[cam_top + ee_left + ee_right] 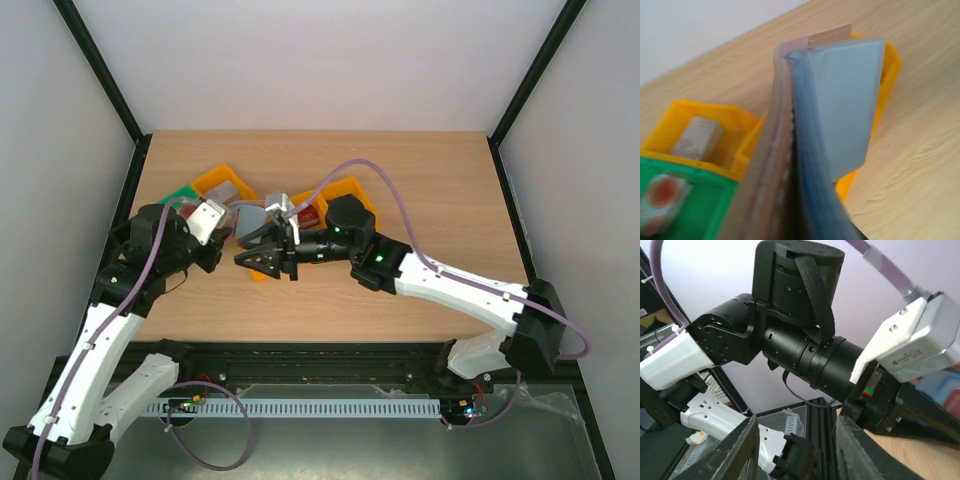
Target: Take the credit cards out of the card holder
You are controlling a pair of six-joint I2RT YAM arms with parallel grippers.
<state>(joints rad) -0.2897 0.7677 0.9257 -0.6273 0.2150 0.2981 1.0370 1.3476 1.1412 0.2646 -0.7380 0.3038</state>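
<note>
1. Card holder (810, 140): it's up off the table (920, 150), pinched edge-on in your left tool (228, 238), close by the orange bins (695, 117). The left wrist view looks straight along it, with the tan cover on the left, light blue lining on the right and one blue flap splayed out.
2. Left tool: clamped right down on the holder. Its fingers are outside the wrist frame, but the holder fills that view from the bottom edge up, so I read it as a firm pinch.
3. Why it's held like that, my read: one arm anchors the holder in the air so the other can pull cards without it sliding on the table.
4. Right tool (248, 259): partly spread, nothing in it. Its fingers (740, 450) frame only the left arm's white lower link and the tray behind it, with no card between them.
5. Pose: your left arm is folded up at the left with its wrist turned right. Your right arm reaches high across the table from the right, tool pointing left, tip just beside the left tool.
6. Cards: none clearly out. A pale brown strip (832, 34) shows above the holder's top edge; I can't tell whether it's card or cover.
7. Next move needs the right tool lined up on a card edge, not the lining.
</note>
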